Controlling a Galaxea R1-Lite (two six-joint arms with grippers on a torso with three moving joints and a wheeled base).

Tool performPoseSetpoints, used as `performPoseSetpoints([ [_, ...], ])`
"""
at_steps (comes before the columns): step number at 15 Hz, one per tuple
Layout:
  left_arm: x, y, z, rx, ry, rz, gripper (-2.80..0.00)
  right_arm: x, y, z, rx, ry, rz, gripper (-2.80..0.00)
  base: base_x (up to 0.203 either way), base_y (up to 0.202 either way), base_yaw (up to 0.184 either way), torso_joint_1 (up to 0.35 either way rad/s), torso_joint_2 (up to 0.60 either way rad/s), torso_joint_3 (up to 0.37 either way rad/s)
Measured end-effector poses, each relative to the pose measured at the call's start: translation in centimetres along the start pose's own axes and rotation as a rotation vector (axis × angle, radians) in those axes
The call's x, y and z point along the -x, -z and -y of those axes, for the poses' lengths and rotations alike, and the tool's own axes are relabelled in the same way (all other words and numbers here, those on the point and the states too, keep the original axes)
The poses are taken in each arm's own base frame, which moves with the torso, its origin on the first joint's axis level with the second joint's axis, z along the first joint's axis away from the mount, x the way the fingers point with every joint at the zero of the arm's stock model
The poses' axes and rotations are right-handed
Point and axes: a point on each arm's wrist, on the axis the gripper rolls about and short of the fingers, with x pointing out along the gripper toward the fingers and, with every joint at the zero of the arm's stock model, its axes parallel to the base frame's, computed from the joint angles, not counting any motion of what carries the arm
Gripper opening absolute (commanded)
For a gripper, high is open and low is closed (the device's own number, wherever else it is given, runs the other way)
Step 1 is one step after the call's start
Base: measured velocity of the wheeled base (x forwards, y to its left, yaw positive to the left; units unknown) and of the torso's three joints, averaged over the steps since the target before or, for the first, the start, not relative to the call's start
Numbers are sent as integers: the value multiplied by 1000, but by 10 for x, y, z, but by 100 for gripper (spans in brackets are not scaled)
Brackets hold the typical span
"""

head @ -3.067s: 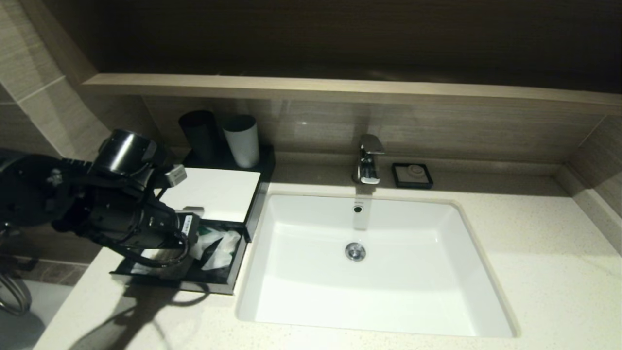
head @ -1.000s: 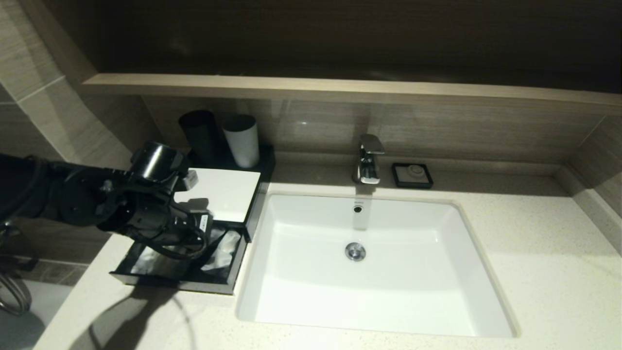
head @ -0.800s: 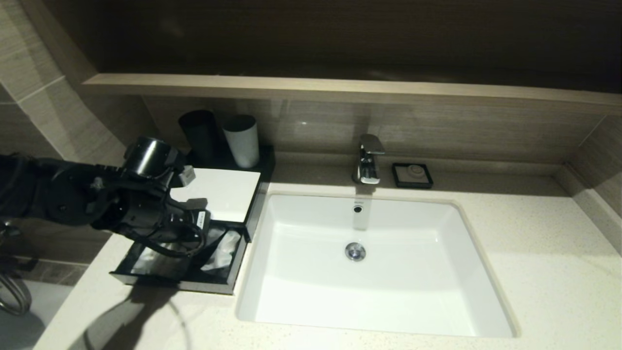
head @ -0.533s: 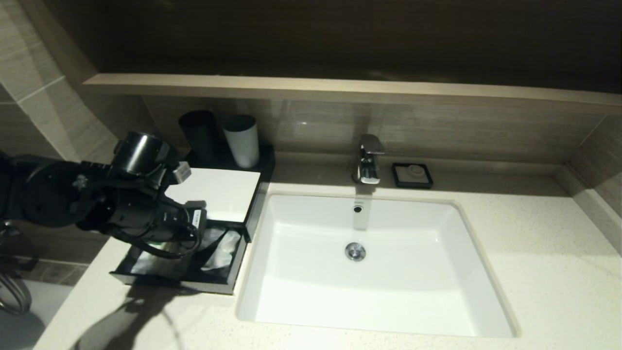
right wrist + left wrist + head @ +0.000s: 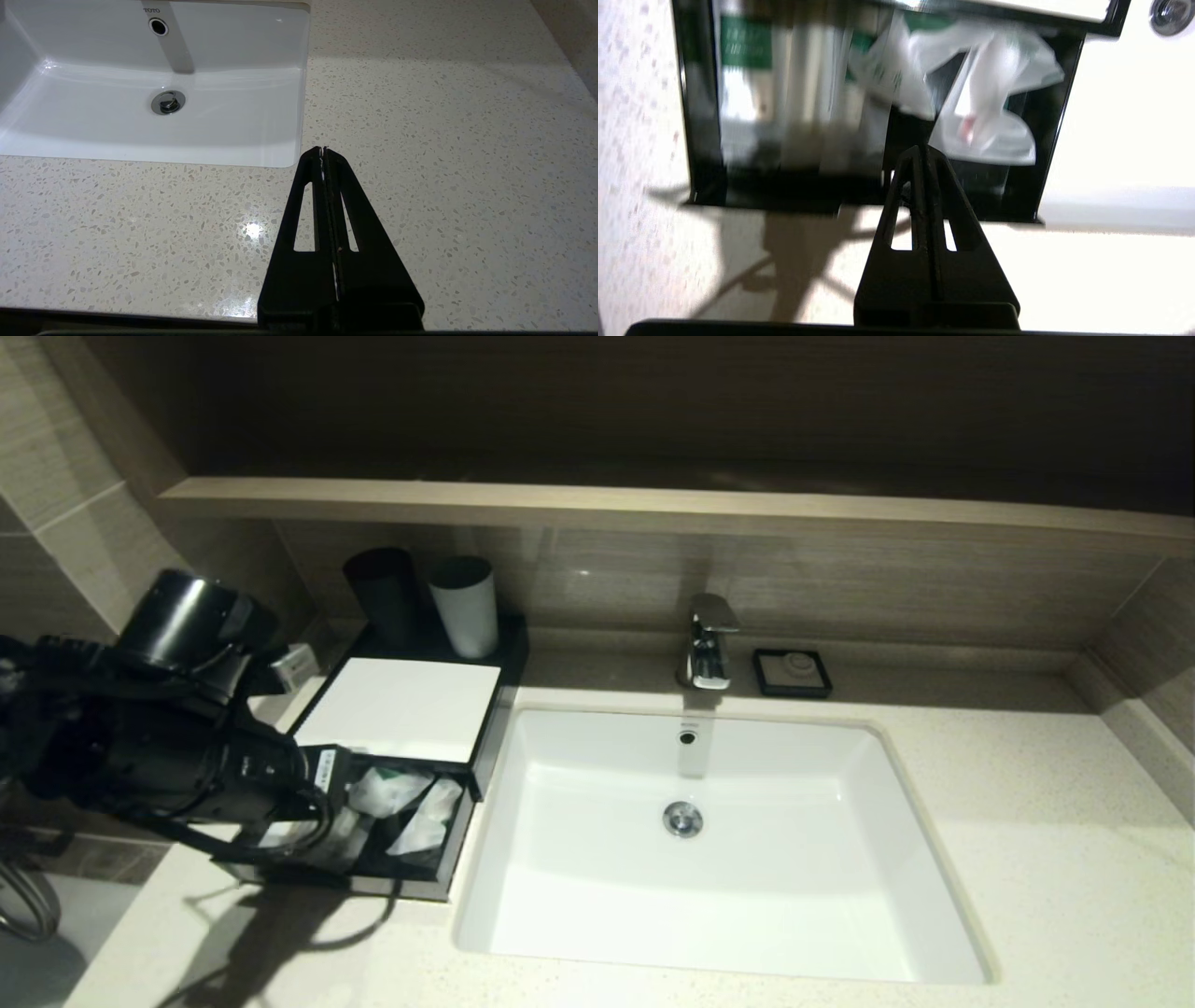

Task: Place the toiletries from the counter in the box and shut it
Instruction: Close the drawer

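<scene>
Counter [image 5: 1027, 840]: white speckled stone slab under both pincers, against a wood-look wall and shelf [image 5: 653, 509].
Basin [image 5: 747, 859]: white, rectangular, sunk into the counter; beside the left pincer and ahead of the right pincer, with a chrome tap [image 5: 708, 644] behind it.
Box [image 5: 401, 707]: black flat case with a white top panel, just ahead of the left pincer; its shallow front drawer [image 5: 703, 140] is pulled out and open.
Drawer contents: the toiletries [image 5: 411, 807] lie inside, ahead of the left pincer's tips: crumpled white plastic sachets [image 5: 990, 88] with green marks on the basin side, and long slim translucent sleeves [image 5: 803, 93] side by side on the other, one bearing a green label.
Cups [image 5: 429, 597]: one black and one white, upright on the back of the box, beyond the left pincer.
Soap dish [image 5: 792, 672]: small, black, square, on the counter beside the tap, well away from both pincers.
Left pincer [image 5: 923, 150]: closed with nothing in it, over the drawer's front edge, tips apart from the sachets.
Right pincer [image 5: 323, 150]: closed, empty, idle above bare counter near the basin's corner.
</scene>
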Motion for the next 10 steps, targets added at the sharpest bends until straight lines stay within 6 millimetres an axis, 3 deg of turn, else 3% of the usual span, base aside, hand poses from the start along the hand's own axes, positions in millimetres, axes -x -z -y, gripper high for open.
performPoseSetpoints([
  [6, 33, 28, -7, 95, -33, -122, -280, 0, 0, 0, 0, 0, 0, -280, 0, 0, 0, 0, 0, 0],
  [10, 37, 42, -10, 112, -42, -162, -280, 0, 0, 0, 0, 0, 0, -280, 0, 0, 0, 0, 0, 0],
])
